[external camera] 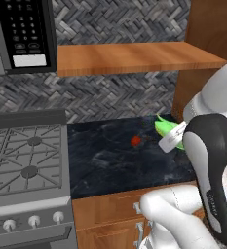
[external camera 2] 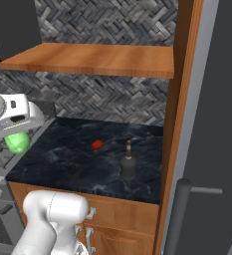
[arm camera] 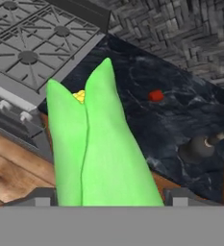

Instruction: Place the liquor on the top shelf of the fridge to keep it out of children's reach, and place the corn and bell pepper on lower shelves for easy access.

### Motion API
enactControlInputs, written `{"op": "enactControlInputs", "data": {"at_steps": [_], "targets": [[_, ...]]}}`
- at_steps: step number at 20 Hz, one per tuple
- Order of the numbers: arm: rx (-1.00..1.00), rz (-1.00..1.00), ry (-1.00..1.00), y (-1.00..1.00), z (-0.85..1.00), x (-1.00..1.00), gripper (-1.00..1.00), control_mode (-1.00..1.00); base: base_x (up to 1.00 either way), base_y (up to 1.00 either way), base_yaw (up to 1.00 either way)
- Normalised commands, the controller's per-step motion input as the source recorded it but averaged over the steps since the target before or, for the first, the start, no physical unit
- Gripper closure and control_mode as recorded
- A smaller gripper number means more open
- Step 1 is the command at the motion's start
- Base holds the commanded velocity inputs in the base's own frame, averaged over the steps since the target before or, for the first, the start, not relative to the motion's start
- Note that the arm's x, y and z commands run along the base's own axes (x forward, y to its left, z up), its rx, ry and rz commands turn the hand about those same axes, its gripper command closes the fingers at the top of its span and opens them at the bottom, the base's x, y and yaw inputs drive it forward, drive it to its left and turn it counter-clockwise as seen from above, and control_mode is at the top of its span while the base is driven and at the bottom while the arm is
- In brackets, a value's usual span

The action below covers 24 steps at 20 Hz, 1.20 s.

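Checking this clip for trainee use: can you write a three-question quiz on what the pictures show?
1. True or false: the corn is held up off the counter in the gripper.
2. Which item stands nearest the fridge? A) the bell pepper B) the liquor C) the stove
3. Fill in: the bell pepper lies on the ____.

Key: 1 true; 2 B; 3 counter.
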Motion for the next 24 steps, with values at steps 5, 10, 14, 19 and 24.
{"op": "enactControlInputs", "data": {"at_steps": [5, 10, 14, 19, 24], "targets": [[0.00, 0.00, 0.00, 0.00, 0.00, 0.00, 1.00, 1.00, -0.99, -0.51, -0.08], [0.00, 0.00, 0.00, 0.00, 0.00, 0.00, 1.00, 1.00, -0.98, -0.60, -0.30], [0.00, 0.00, 0.00, 0.00, 0.00, 0.00, 1.00, 1.00, -0.79, -0.64, -0.47], [0.00, 0.00, 0.00, 0.00, 0.00, 0.00, 1.00, 1.00, -0.94, -0.25, -0.52], [0.00, 0.00, 0.00, 0.00, 0.00, 0.00, 1.00, 1.00, -0.83, -0.05, -0.59]]}}
